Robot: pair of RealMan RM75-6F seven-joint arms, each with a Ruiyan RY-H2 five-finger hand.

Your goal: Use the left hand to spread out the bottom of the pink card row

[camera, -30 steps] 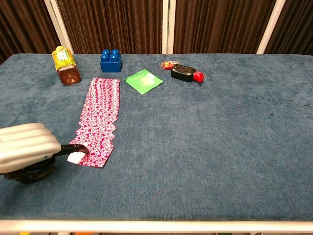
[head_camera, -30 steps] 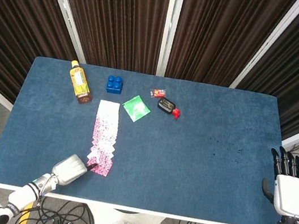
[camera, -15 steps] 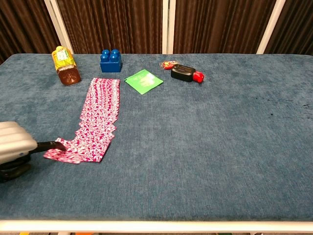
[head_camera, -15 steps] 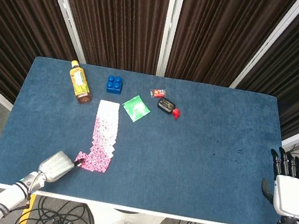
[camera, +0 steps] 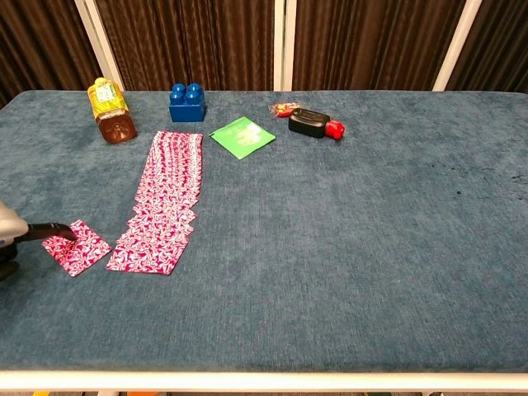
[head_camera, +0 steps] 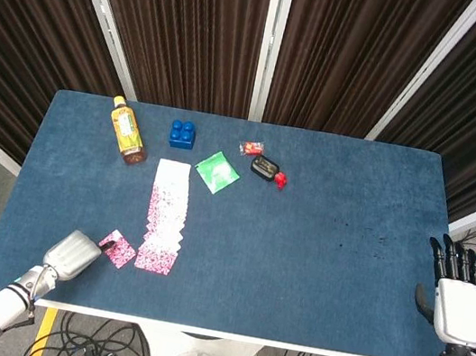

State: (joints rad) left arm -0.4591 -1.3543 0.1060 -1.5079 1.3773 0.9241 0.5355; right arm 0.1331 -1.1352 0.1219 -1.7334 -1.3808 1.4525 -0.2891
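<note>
- Well, the pink card row [camera: 167, 198] lies lengthwise on the left half of the table [camera: 346, 247], its far end just short of the blue block [camera: 186, 102] and its near end toward the front edge.
- One loose pink card [camera: 76, 247] sits apart, just left of the row's near end, with a dark fingertip of the left hand [head_camera: 70, 254] resting on its left corner.
- I can't tell how that hand's fingers lie; in the chest view only a sliver of it shows at the left edge.
- Risk, as I judge it: if the fingertip keeps dragging left, the card could slide off toward the table's near-left corner, isolated rather than fanned.
- A hard press might curl or flip the card on the soft cloth.
- Going back for more cards, the hand could shove the near end sideways and bunch it up.
- The right hand [head_camera: 458, 302] hangs off the right edge, fingers apart and empty, well clear of everything.
</note>
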